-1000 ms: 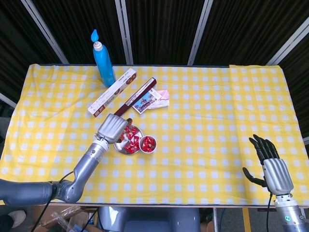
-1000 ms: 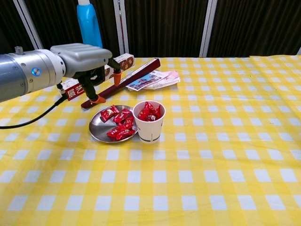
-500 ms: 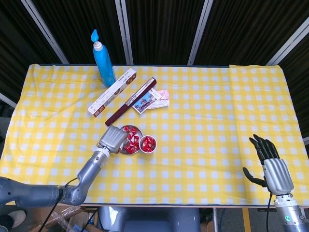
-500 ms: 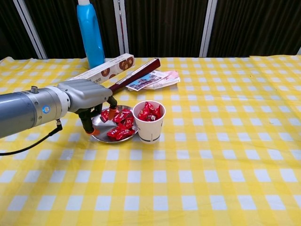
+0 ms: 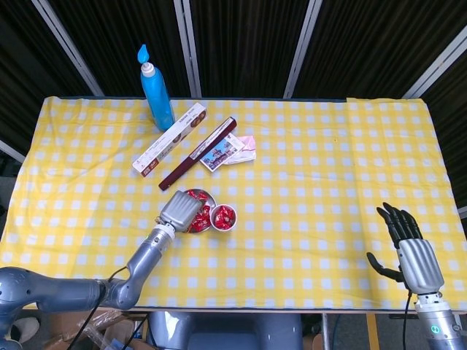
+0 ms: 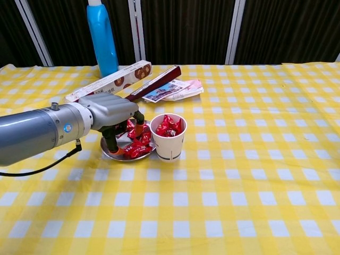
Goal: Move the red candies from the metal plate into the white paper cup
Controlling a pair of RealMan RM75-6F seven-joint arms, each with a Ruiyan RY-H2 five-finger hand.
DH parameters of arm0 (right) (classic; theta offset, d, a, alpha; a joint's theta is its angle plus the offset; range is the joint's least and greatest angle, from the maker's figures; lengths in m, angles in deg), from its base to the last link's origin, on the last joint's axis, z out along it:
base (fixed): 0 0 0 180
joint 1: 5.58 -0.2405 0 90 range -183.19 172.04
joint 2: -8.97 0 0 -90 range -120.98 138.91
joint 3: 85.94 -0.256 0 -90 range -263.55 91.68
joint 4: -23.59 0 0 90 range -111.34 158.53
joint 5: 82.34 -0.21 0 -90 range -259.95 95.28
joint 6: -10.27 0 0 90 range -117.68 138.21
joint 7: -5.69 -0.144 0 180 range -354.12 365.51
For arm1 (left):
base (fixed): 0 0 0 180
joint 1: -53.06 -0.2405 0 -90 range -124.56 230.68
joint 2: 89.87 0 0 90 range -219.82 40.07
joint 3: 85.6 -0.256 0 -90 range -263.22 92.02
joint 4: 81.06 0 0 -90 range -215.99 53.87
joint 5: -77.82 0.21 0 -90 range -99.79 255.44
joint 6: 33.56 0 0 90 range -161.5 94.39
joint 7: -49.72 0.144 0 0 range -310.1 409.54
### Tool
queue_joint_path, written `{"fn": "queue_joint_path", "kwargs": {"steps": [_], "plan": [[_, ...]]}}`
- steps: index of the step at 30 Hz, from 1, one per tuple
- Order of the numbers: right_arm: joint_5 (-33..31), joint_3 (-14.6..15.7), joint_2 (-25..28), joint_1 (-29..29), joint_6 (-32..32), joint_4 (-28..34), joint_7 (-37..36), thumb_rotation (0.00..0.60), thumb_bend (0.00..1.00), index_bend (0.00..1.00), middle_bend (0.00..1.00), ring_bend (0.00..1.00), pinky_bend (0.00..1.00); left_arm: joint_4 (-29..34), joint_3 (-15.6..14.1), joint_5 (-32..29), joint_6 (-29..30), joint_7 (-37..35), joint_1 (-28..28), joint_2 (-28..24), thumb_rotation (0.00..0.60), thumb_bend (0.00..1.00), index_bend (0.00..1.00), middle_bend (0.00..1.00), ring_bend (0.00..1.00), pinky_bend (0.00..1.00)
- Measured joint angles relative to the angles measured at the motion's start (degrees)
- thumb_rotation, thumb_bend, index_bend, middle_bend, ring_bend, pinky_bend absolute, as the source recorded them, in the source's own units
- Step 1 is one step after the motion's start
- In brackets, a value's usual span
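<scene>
Here, nearest me, my right hand (image 5: pixel 410 248) is hovering at the near edge of the worktop (image 5: pixel 328 182), fingers (image 5: pixel 394 219) spread apart and gripping nothing. My left hand (image 6: pixel 114 111) is reaching down over the metal plate (image 6: pixel 109 151), its fingers (image 6: pixel 111 141) curling into the red candies (image 6: pixel 139 149) heaped there; I cannot tell whether they are actually pinching one. Just beside those fingers, toward my right, the white paper cup (image 6: pixel 169 143) is standing upright, touching the plate's rim, with more red wrapped candies showing inside it. Beyond my left fingers a dark red box (image 5: pixel 198 154) and a long white box (image 5: pixel 169 138) are lying slantwise, with a small printed packet (image 5: pixel 228 151) next to them. Farthest off, a blue bottle (image 5: pixel 156 91) is standing upright near the far edge of the yellow checked cloth.
</scene>
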Motion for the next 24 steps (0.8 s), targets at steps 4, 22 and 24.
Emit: {"fn": "queue_joint_path", "kwargs": {"steps": [4,22,24], "plan": [[0.0,0.0,0.0,0.0,0.0,0.0,-0.1,0.600,0.39,0.00,0.00,0.00,0.00,-0.5,-0.5,0.2,-0.5,0.2,0.0,0.5,0.600,0.27,0.43,0.89,0.94,0.99],[0.0,0.0,0.0,0.1,-0.2,0.1,0.1,0.600,0.39,0.00,0.00,0.00,0.00,0.8,0.0,0.5,0.1,-0.3,-0.7,-0.9,0.600,0.42,0.55,0.90,0.94,0.99],[0.0,0.0,0.0,0.1,-0.2,0.1,0.0,0.600,0.39,0.00,0.00,0.00,0.00,1.9,0.4,1.0,0.7,-0.7,-0.8,-1.9,0.600,0.42,0.55,0.89,0.94,0.99]]}}
